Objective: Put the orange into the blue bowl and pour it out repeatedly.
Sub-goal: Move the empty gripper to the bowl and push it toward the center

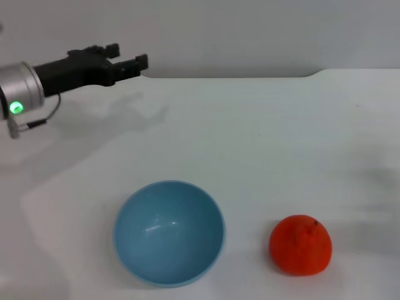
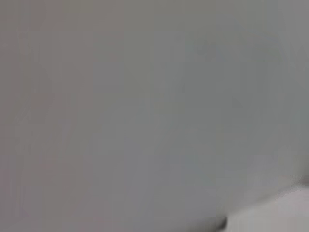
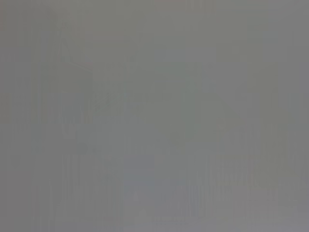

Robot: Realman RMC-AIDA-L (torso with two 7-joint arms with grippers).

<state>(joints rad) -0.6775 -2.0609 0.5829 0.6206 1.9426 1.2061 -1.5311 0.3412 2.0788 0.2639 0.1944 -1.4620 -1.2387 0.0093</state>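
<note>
The light-blue bowl stands upright and empty on the white table, near the front and a little left of the middle. The red-orange orange lies on the table to the right of the bowl, apart from it. My left gripper is raised at the far left, well behind the bowl, with nothing between its black fingers, which stand wide apart. My right gripper is out of view. My right wrist view shows only plain grey; the left also shows a bit of the white table.
The white table reaches back to a grey wall, with a step in its far edge at the right. A cable hangs from my left wrist.
</note>
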